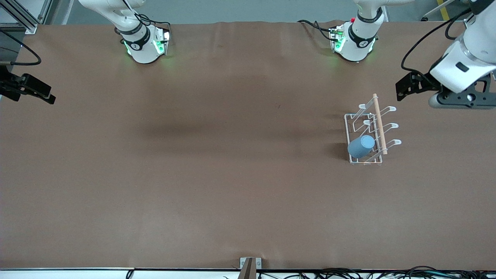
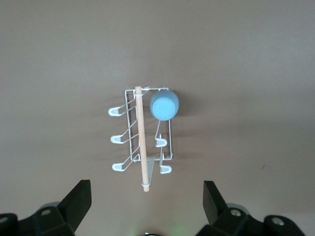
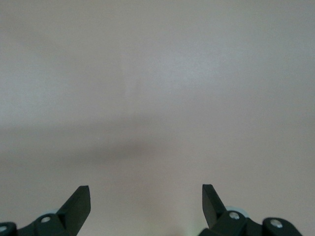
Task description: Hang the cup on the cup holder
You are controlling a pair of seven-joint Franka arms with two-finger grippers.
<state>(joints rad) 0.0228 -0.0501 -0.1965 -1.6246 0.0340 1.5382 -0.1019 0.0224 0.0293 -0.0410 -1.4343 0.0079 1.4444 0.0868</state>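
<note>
The light-blue cup sits over a peg of the white wire cup holder, at the holder's end nearest the front camera. The holder's wooden rod runs along its top. In the left wrist view the cup and the cup holder lie below the camera. My left gripper is open and empty, up in the air over the table beside the holder, apart from it; it also shows in the left wrist view. My right gripper is open and empty at the right arm's end of the table, and shows in the right wrist view.
The brown table carries only the holder and cup. The arm bases stand along its edge farthest from the front camera. A small bracket and cables lie at the edge nearest that camera.
</note>
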